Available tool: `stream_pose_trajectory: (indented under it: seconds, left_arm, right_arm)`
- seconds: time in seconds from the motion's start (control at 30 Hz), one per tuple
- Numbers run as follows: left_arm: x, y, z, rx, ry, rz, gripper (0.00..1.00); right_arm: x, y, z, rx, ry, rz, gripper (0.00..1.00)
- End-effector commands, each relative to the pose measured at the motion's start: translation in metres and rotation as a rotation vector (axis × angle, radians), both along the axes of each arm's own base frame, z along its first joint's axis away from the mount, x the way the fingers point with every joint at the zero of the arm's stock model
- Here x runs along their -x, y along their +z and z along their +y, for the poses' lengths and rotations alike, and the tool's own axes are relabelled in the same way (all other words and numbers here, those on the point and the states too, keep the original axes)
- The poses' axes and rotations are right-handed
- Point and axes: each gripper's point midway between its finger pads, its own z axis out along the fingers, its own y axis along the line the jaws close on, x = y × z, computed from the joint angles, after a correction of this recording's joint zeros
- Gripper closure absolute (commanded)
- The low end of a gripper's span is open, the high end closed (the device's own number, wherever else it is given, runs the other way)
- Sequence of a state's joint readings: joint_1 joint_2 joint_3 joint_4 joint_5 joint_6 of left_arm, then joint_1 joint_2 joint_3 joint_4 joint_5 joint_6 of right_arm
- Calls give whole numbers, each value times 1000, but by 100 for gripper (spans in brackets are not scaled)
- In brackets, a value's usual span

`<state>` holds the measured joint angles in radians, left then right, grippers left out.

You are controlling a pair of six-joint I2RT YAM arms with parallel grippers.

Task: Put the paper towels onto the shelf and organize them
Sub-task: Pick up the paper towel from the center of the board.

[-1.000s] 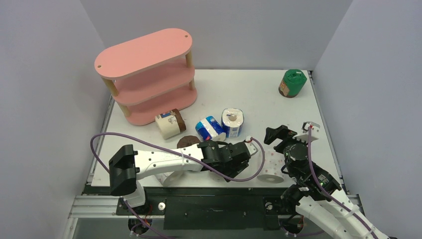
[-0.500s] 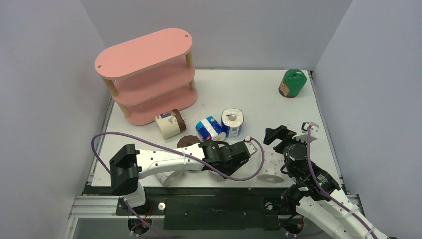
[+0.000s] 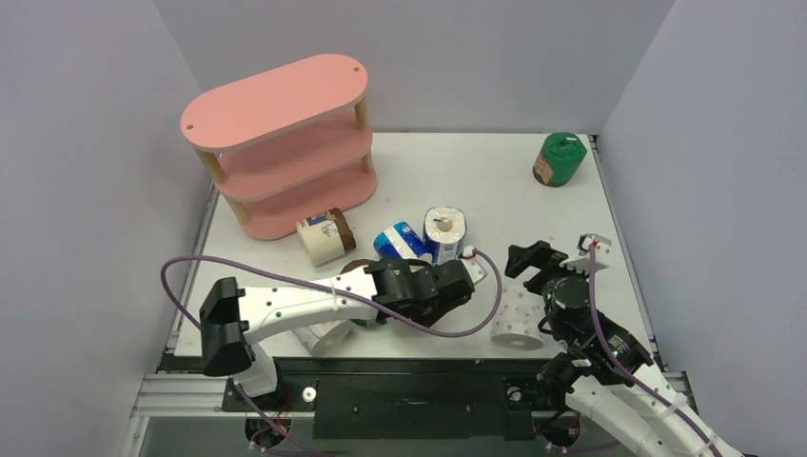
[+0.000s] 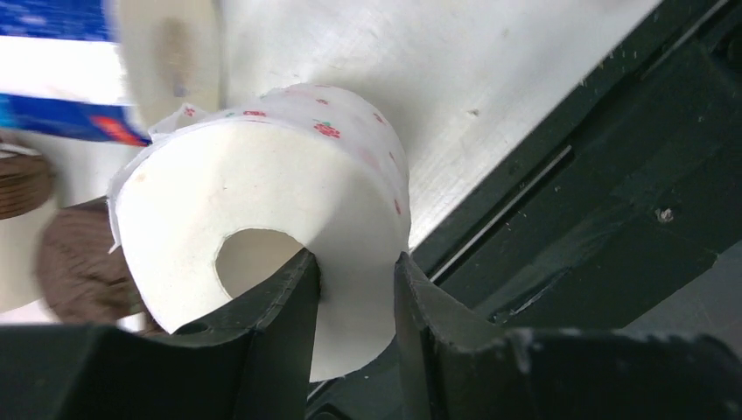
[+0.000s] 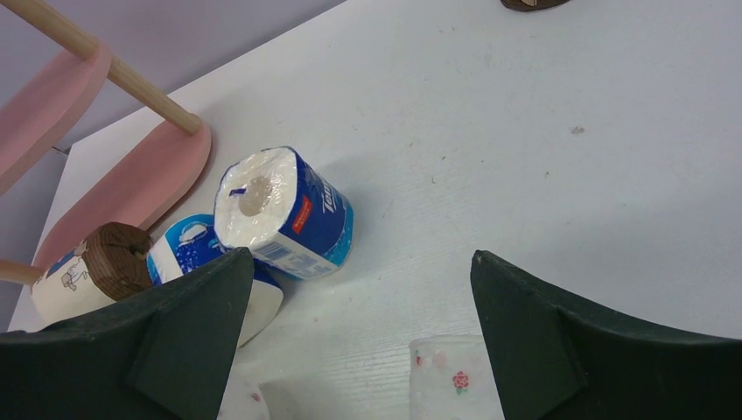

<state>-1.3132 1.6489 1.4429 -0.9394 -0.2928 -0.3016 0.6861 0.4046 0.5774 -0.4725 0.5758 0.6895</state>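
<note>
Our left arm (image 3: pixel 314 303) reaches low from its base at the near left, along the near edge of the table (image 3: pixel 476 181) toward the middle, with the wrist bent down. The left gripper (image 4: pixel 354 271) is pinched onto a dotted roll (image 4: pixel 289 184). One finger sits inside the core hole and the other presses the outside, so the roll's wall is clamped between them. This roll is held up above the table, close to the near edge. From overhead the arm hides it, so we cannot place it more exactly.

Our right arm (image 3: pixel 595 333) is folded up at the near right. The right gripper (image 5: pixel 360 258) points out over the table, its jaws spread wide and touching nothing. A second dotted roll (image 3: pixel 517 319) sits just beside it.

The shelf (image 3: pixel 285 105) stands at the far left. The beige roll (image 3: pixel 324 236) lies at its foot, the two blue rolls (image 3: pixel 423 238) are just beside that, and the green roll (image 3: pixel 559 157) stands in the far right corner.
</note>
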Motion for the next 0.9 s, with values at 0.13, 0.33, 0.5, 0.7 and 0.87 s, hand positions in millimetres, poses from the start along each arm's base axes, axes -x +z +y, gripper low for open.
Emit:
stream_pose_trajectory:
  seconds: [0.13,0.33,0.5,0.7,0.87]
  left_arm:
    - [-74,132,67,139,235,-235,84]
    - [-119,202,127,229,449,-344,85]
    - [-153,226,180,209,621,-424,84]
    - [-178,226,227,181,805,-461,83]
    - [-195,223,247,214,897,-466,83]
  right_arm:
    - [1,20,2,-16,26,-40,10]
    - [1,25,3,-11,32,-50,10]
    - [-1,28,5,-2,44,-54,10]
    - [-1,35,11,3,77,-60,10]
    - [-3,42,19,22,116,-54,10]
